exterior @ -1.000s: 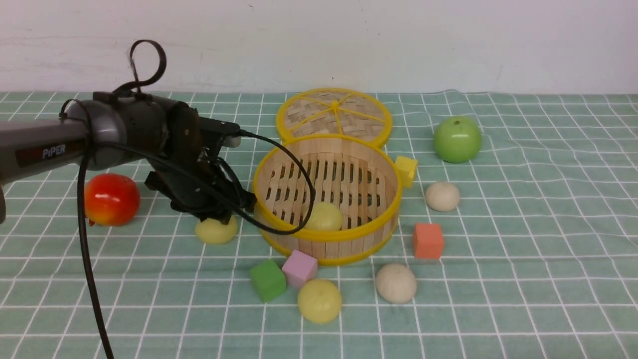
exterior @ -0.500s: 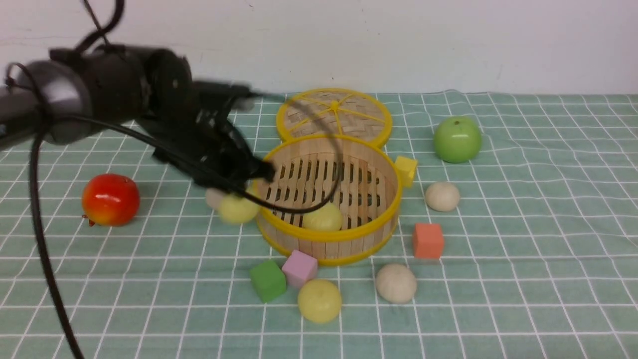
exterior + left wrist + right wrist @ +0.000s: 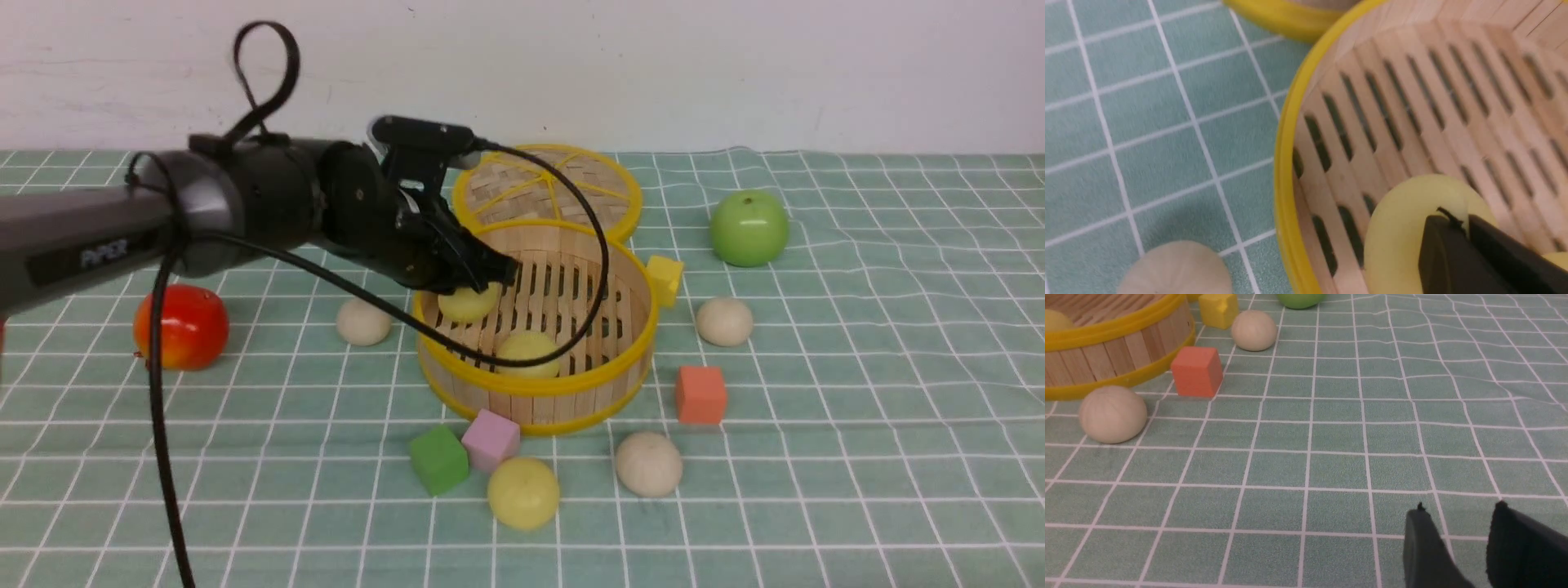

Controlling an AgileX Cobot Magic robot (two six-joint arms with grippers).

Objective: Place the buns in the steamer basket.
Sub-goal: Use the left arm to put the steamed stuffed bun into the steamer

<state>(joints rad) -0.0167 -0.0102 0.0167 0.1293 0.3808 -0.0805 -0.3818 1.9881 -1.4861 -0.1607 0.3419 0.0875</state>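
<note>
A yellow bun (image 3: 467,304) hangs pinched in the left jaws just inside the left rim of the basket (image 3: 563,385), high enough to clear it, likely for dropping beside the second bun (image 3: 529,351) lying inside. Most of the basket floor is bare. The right jaws stand spread and empty over open counter (image 3: 1331,465).

Checked green cloth (image 3: 898,408) carries a woven lid (image 3: 522,192): green apple (image 3: 749,229) to its right, yellow cube (image 3: 665,278) right-front, orange cube (image 3: 700,394), pink cube (image 3: 491,439) and green cube (image 3: 438,459) further front, red fruit (image 3: 181,327) far left-front.
</note>
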